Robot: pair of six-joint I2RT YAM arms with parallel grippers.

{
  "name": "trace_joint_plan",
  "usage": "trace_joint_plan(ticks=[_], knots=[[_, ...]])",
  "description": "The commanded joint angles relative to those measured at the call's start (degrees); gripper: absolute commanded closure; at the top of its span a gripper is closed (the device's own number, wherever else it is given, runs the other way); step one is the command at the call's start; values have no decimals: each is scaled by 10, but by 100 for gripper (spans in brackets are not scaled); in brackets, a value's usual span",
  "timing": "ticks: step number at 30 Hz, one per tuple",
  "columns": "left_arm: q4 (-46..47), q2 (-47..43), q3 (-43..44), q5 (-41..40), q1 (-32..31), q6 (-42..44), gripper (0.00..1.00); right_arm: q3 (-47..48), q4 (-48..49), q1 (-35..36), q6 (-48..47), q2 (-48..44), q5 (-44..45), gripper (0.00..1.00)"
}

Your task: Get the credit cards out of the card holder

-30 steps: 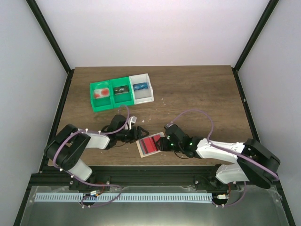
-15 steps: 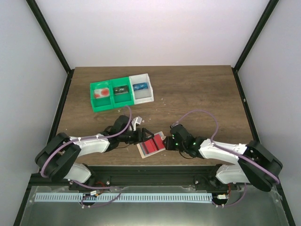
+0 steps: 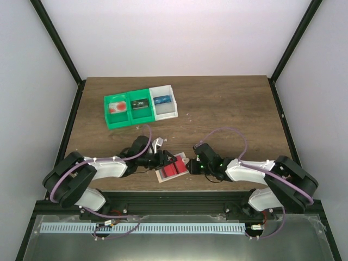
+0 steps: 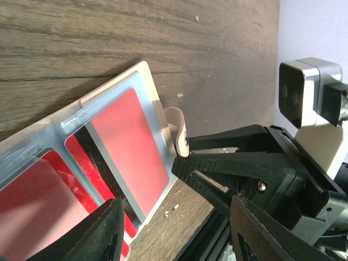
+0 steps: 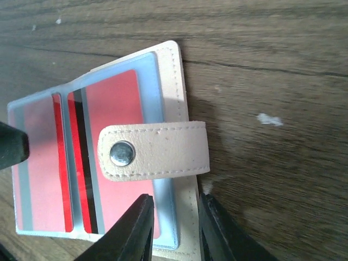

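At the lower middle of the overhead view, near the front edge of the bench (image 3: 228, 109), the card holder (image 3: 170, 169) lies open and flat, and both arms have stayed close to it over the last second. The left arm (image 3: 109, 166), already reaching to the holder a moment ago, has shifted only slightly, and the left jaws now sit at the holder's left edge. The right arm (image 3: 247, 169) has also moved only a little, and the right jaws meet the opposite edge. The holder itself seems to have shifted a little to the left. In the left wrist view the left jaws stand apart and unclamped, with the holder's lower corner between them and one finger (image 4: 103, 231) over a card face; whether it presses down I cannot tell. In the right wrist view the right jaws are drawn close together and straddle the tan border at the bottom of the frame, just below the strap (image 5: 157, 151); whether they actually pinch it I cannot tell. The red cards (image 5: 117, 109) remain tucked in the clear pockets, while a red and white card (image 3: 115, 107), a dark card (image 3: 140, 103) and a blue card (image 3: 161, 100) lie in the green tray (image 3: 117, 124) and white tray (image 3: 166, 114) at upper left. So the job looks partly done, and this approach reads as one arm bracing the holder so the other can draw a card. The strap folded across one pocket may get in the way.
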Motion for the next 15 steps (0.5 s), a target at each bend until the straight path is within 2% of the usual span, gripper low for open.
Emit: trace_joint_plan(ticks=[1, 7, 15], knots=[[-26, -18, 1, -7, 17, 13, 45, 4, 19, 15, 11, 24, -51, 75], [-63, -35, -12, -15, 28, 24, 49, 31, 8, 70, 42, 55, -46, 76], [-98, -65, -20, -34, 31, 28, 49, 95, -63, 75, 39, 30, -35, 77]])
